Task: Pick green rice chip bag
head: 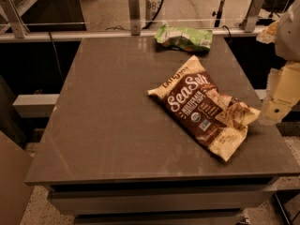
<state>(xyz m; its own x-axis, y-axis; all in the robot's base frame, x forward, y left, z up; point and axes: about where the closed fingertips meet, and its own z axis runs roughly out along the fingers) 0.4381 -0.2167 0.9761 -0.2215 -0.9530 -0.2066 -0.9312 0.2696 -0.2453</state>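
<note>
While the gripper [276, 104] hangs at the right edge of the frame, beside the right side of the table [108, 121], it touches neither bag. It shows as pale cream segments, partly cut off by the frame border. It is fully open.

Green rice chip bag [183, 37]: upper centre-right of the frame, lying flat at the table's far edge, just in front of the rail [70, 34]. It is crinkled and light green with white patches, with a white label at its right end. Nothing touches it. It is well apart from the gripper, which sits lower and further right.

Sea Salt chip bag [204, 108]: right of centre, the larger of the two, brown and cream. It lies flat and is turned on a diagonal, one end toward the upper left and the other toward the lower right, near the table's right edge. The white "Sea Salt" lettering runs across that diagonal. The lower-right end is crumpled. A gap of bare tabletop separates the two bags. The gripper is near this bag's right end but apart from it.

Table: grey-brown matte top, with a pale front edge along the bottom of the frame.

Background, top of frame: the horizontal rail carries upright metal brackets [134, 11], and a dark cable [161, 3] loops behind the middle one. Speckled floor [33, 210] shows at the lower left.
</note>
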